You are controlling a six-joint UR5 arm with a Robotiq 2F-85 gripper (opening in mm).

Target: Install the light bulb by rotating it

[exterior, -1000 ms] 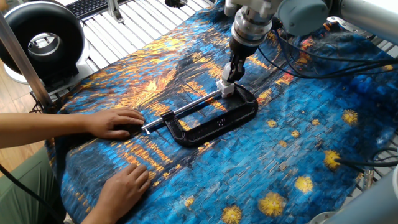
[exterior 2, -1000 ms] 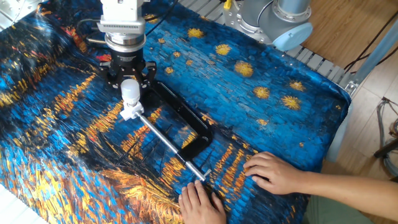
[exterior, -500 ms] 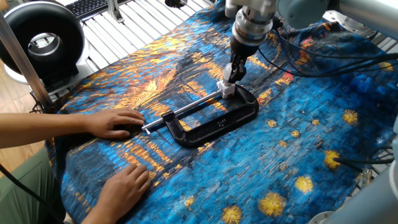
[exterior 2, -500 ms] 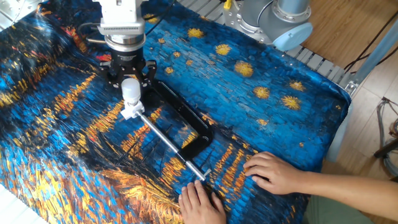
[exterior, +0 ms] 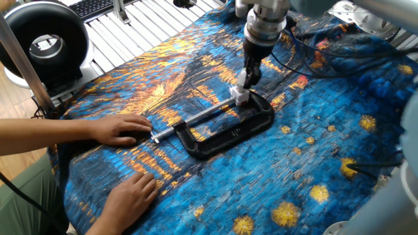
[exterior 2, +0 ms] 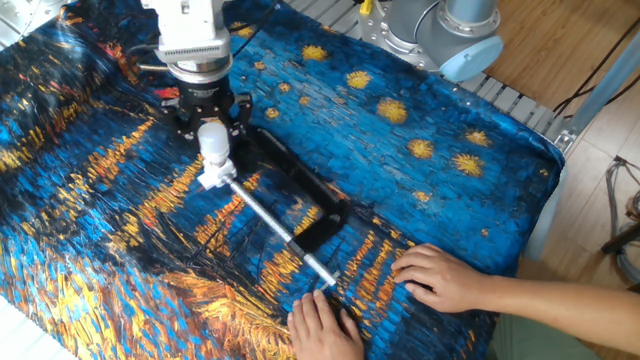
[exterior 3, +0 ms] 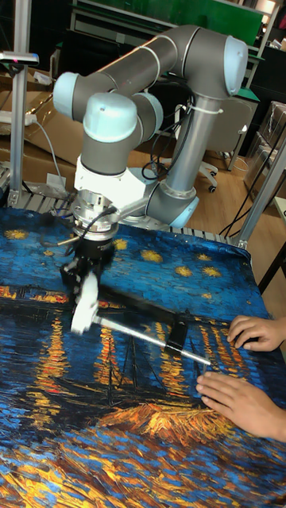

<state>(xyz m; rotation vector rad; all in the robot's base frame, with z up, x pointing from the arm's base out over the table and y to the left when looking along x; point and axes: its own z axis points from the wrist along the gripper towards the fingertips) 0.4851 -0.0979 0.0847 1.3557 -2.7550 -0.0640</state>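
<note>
Directly beneath the claw (exterior 2: 211, 135) stands the light bulb (exterior 2: 212, 140), a small white globe held upright between the two black fingers (exterior 2: 237, 113), which are pinched against its sides. The bulb's long axis runs vertically, in line with the wrist above it, so a turn of the wrist would spin the bulb about its own neck. In one fixed view the same stack reads top to bottom: wrist, claw (exterior: 245, 77), bulb (exterior: 243, 81), and below it the white socket block (exterior: 241, 96). Whether the screw neck has entered the socket or only rests on it cannot be told from these pictures.

The socket block sits at the far end of the black C-clamp (exterior 2: 305, 200), which lies flat on the painted cloth covering the counter (exterior 2: 420, 200); its silver screw rod (exterior 2: 275, 228) runs from the block toward the near edge. A person's two hands (exterior 2: 445, 275) rest on the cloth at the rod's near end, well apart from the claw. In the tall fixed view the bulb (exterior 3: 87, 290) again hangs straight below the arm's wrist, at the left end of the rod.
</note>
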